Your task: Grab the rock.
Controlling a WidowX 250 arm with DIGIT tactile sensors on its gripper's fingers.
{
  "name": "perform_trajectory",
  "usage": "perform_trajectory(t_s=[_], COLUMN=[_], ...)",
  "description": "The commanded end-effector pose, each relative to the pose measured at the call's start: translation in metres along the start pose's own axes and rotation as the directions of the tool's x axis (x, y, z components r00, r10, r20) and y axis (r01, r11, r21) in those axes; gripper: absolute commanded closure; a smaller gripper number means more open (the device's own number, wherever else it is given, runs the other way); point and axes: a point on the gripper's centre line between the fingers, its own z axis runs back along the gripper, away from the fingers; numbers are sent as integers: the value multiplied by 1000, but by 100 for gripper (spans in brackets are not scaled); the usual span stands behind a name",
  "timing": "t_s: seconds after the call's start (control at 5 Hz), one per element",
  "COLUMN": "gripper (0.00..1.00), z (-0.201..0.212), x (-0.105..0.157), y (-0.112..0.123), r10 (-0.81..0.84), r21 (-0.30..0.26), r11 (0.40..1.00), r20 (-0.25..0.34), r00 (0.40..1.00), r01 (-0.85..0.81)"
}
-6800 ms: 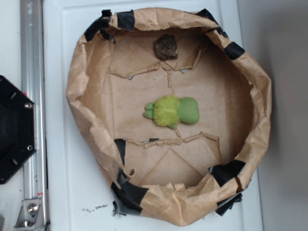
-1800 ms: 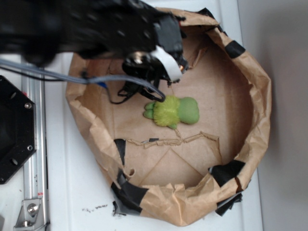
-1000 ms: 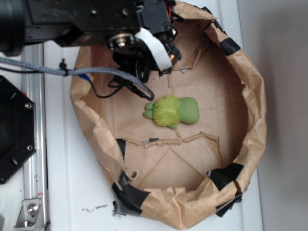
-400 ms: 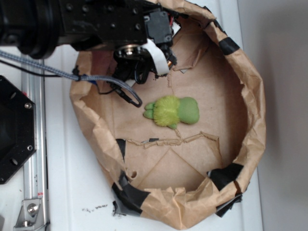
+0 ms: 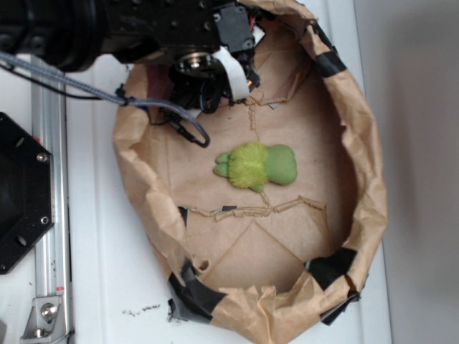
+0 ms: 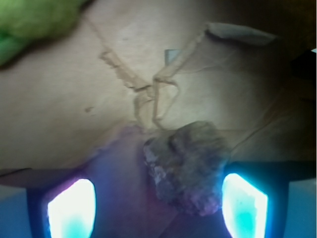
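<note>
In the wrist view the rock [image 6: 187, 166], a rough dark brown-grey lump, lies on the brown paper floor between my gripper's [image 6: 158, 203] two glowing fingers. It sits close to the right finger [image 6: 244, 204], and a wide gap separates it from the left finger [image 6: 71, 208]. The gripper is open. In the exterior view the black arm and gripper [image 5: 240, 75] hang over the far part of the paper bowl and hide the rock.
A green fuzzy plush toy [image 5: 256, 165] lies mid-bowl, nearer the camera than the gripper, and shows at the top left of the wrist view [image 6: 29, 20]. The crumpled paper bowl wall [image 5: 366, 179] with black tape rings the area. A black base [image 5: 21, 193] stands at left.
The arm came in over the far part of the bowl and covered the rock. Over the last second it shifted slightly toward the far rim, and the paper wall on the left got pushed inward.
</note>
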Motion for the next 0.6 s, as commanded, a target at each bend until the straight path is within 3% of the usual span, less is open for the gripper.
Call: perform_trajectory(t_s=[0.0, 0.4], gripper=[97, 100], z=[-20, -18], x=[6, 4], y=[10, 10], r10=[63, 77], r21=[48, 25], r11=[997, 997], r20=[-17, -26], r00=[998, 997], r01=[-62, -77])
